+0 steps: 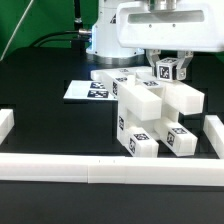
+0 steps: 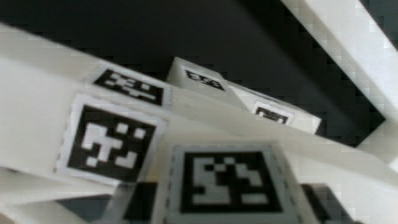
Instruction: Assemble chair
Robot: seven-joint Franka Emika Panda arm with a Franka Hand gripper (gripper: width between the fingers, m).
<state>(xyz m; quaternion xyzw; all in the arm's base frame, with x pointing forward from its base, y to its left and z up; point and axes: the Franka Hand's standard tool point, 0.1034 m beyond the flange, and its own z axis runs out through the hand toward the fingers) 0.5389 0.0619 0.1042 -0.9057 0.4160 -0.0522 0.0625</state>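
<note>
Above the chair, the claw flanks a black-and-white-tagged piece; it pinches it.

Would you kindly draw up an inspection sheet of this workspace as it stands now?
Surface: black table, edged by white border bars; the marker board lies flat on it.
Job's things: chair parts, tagged white blocks stacked together at the centre, toward the exterior view's right of the marker board; the wrist view shows their tagged faces close up.
Clutter: nothing seen.
Grippers: gripper sits just above the stack with a tagged white piece clamped between its fingers.
Cables: a thin greenish line behind the table, possibly a cable.
Surroundings: the arm's white base against a green backdrop.
</note>
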